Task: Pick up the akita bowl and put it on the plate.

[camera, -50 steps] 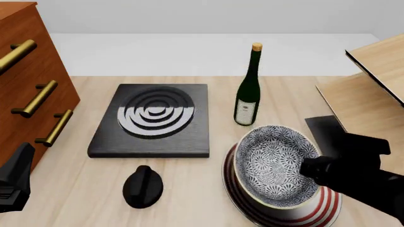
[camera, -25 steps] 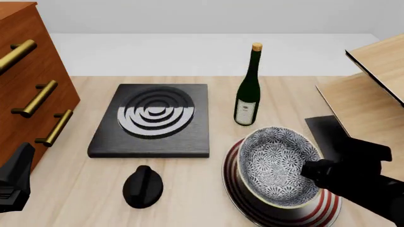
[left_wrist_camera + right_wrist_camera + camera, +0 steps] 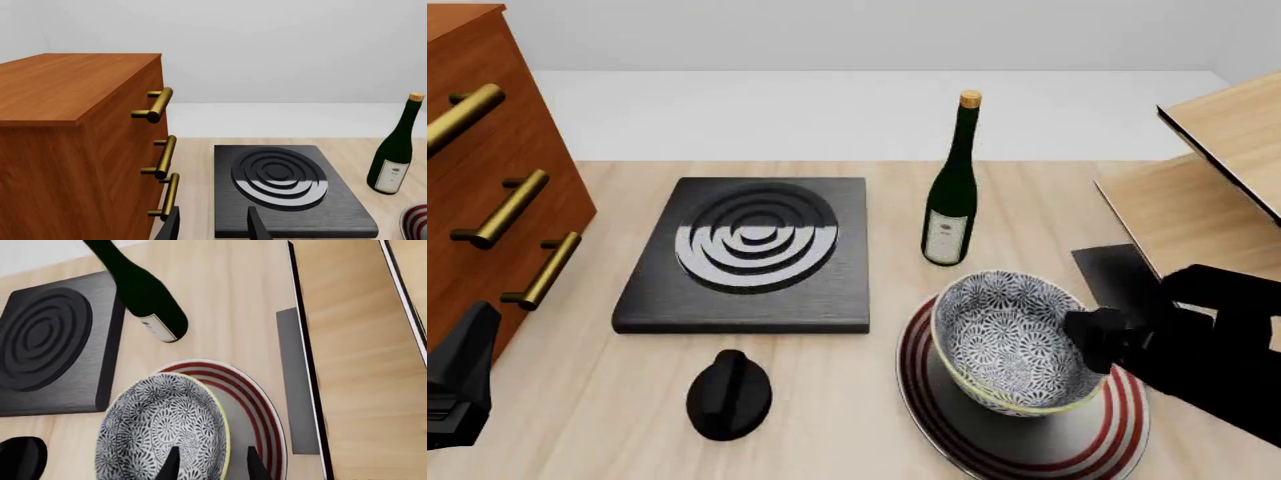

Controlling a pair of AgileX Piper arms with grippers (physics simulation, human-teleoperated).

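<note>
The right tool (image 3: 208, 462) is gripping the rim of the akita bowl (image 3: 1008, 340), which is sitting on the plate (image 3: 1094, 440); the left tool (image 3: 212, 225) is hanging released beside the plate's neighbouring stove (image 3: 747, 250).

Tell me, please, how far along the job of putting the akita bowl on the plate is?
The akita bowl is already over the plate, seemingly resting in it. The right gripper straddles its rim; whether it is clamped is unclear. Left: release and withdraw. The left gripper is open and idle.
</note>
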